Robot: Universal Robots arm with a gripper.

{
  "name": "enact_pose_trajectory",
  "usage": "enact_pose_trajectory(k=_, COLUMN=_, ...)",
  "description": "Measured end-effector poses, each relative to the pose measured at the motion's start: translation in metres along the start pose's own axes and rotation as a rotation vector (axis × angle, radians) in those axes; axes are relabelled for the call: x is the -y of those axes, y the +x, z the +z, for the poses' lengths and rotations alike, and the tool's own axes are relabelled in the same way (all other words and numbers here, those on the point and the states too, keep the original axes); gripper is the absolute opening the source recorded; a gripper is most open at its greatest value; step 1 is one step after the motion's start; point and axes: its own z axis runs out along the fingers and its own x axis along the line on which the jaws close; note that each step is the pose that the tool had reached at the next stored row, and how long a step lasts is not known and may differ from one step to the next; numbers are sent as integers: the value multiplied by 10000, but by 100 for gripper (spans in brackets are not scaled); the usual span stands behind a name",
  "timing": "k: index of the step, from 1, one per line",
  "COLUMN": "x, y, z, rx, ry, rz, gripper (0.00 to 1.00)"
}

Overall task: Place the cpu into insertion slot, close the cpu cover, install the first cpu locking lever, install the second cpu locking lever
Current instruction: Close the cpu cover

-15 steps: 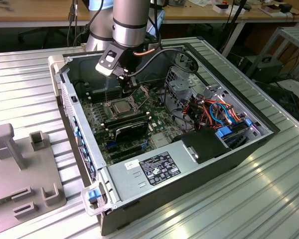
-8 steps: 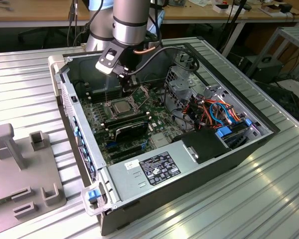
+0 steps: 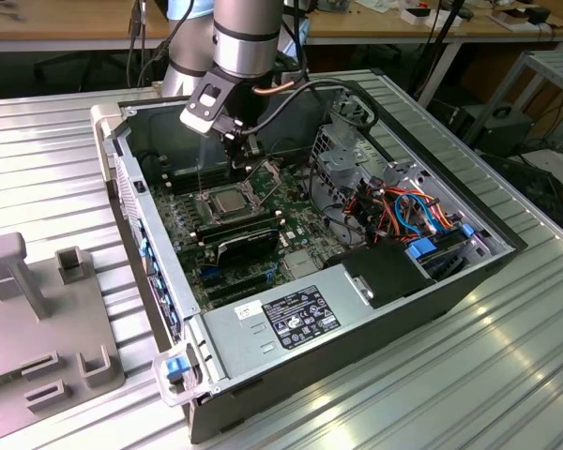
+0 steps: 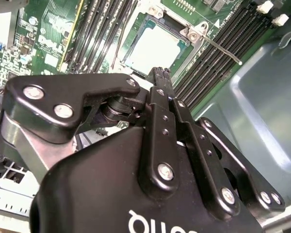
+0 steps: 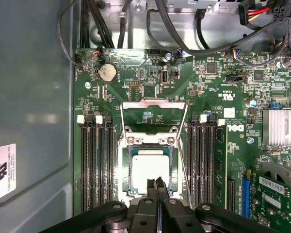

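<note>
A ribbed metal surface (image 3: pixel 507 375) carries an open desktop computer case (image 3: pixel 357 361) lying on its side, so the arm can reach straight down into it. A grey fixture block (image 3: pixel 38 319) sits on the surface at the exterior view's left, apart from the case.

The case holds a power supply (image 3: pixel 296 314), a tangle of coloured cables (image 3: pixel 408 211) and the green motherboard (image 5: pixel 218 97). Long black memory slots (image 5: pixel 94 165) flank the socket on both sides.

The gripper (image 5: pixel 157 183) hangs just above the socket. Both wrist views show its two fingers pressed together with nothing between them.

The cpu cover (image 5: pixel 153 103) is a silvery frame swung back and raised at an angle above the board, which leaves the socket exposed. The insertion slot (image 5: pixel 128 170) already holds the cpu (image 5: pixel 146 167), whose pale metal top lies level within the rim, right under the fingertips. That step looks done, and the cover is not yet closed.

In the second wrist view, a thin locking lever (image 4: pixel 222 48) runs beside the slot, unlatched.
</note>
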Motion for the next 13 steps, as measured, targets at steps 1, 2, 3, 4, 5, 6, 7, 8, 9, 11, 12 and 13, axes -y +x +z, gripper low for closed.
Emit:
enact_pose_trajectory(k=1, x=-1, y=-1, z=-19, rx=0, ry=0, rz=0, gripper=11)
enact_pose_trajectory(k=2, x=-1, y=-1, z=-29, rx=0, ry=0, rz=0, gripper=11)
enact_pose_trajectory(k=3, x=-1, y=-1, z=-37, rx=0, ry=-1, rz=0, gripper=11)
enact_pose_trajectory(k=4, x=-2, y=-2, z=-42, rx=0, ry=0, rz=0, gripper=11)
enact_pose_trajectory(k=5, x=-2, y=-1, z=-43, rx=-3, ry=-2, rz=1, gripper=11)
enact_pose_trajectory(k=6, x=-2, y=-1, z=-43, rx=-3, ry=-1, rz=1, gripper=11)
enact_pose_trajectory(k=7, x=-2, y=-2, z=-45, rx=0, ry=0, rz=0, gripper=11)
enact_pose_trajectory(k=8, x=-2, y=-1, z=-45, rx=0, ry=0, rz=1, gripper=11)
enact_pose_trajectory(k=9, x=-2, y=-2, z=-45, rx=0, ry=0, rz=0, gripper=11)
enact_pose_trajectory(k=11, x=-2, y=-2, z=-47, rx=1, ry=1, rz=0, gripper=11)
enact_pose_trajectory(k=12, x=-2, y=-2, z=-49, rx=2, ry=1, rz=0, gripper=11)
enact_pose_trajectory(k=13, x=-2, y=-2, z=-55, rx=3, ry=2, rz=1, gripper=11)
